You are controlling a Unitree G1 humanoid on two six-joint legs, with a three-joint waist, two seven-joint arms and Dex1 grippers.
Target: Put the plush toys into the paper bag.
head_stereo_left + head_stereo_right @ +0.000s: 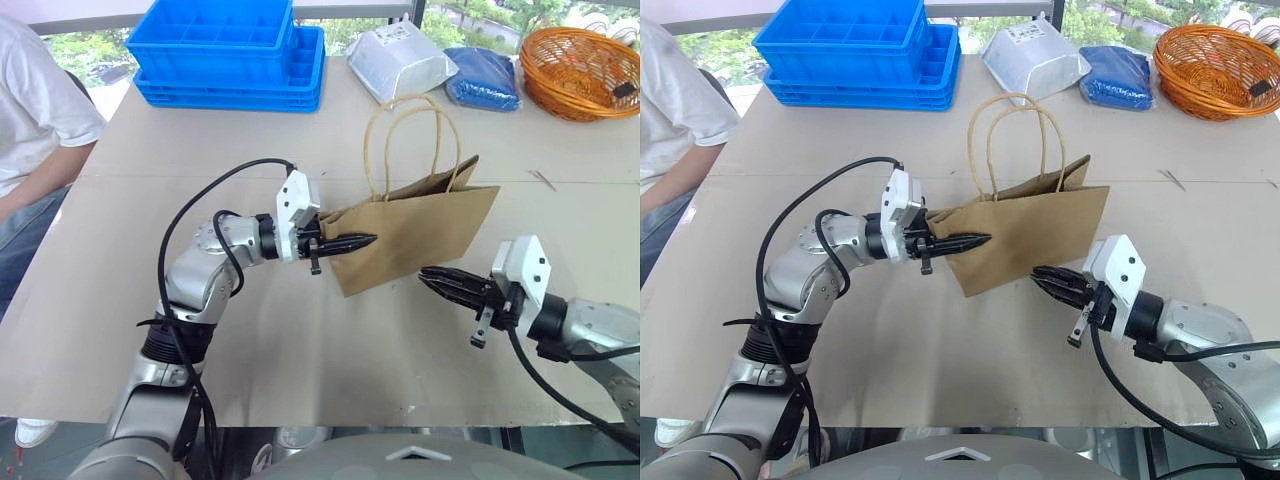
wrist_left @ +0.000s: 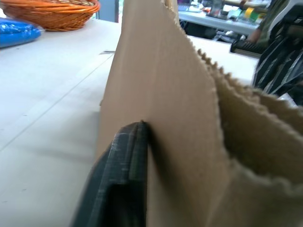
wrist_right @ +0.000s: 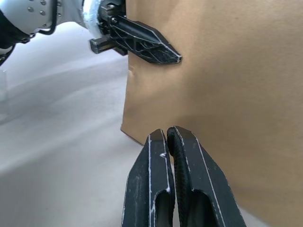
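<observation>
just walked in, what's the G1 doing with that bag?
The left tool is pinched on the side panel of the paper bag, holding it lifted and tilted above the table. The right tool is shut, holds nothing and sits just off the bag's lower edge. No plush toys are visible. A person sits at the table's far left.

Paper bag (image 1: 420,235) blocks the middle; bare table (image 1: 300,360) before it.

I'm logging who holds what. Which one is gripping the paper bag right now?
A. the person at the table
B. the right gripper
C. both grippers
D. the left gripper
D: the left gripper is clamped on the paper bag's edge, while the right gripper is shut just short of it.
</observation>
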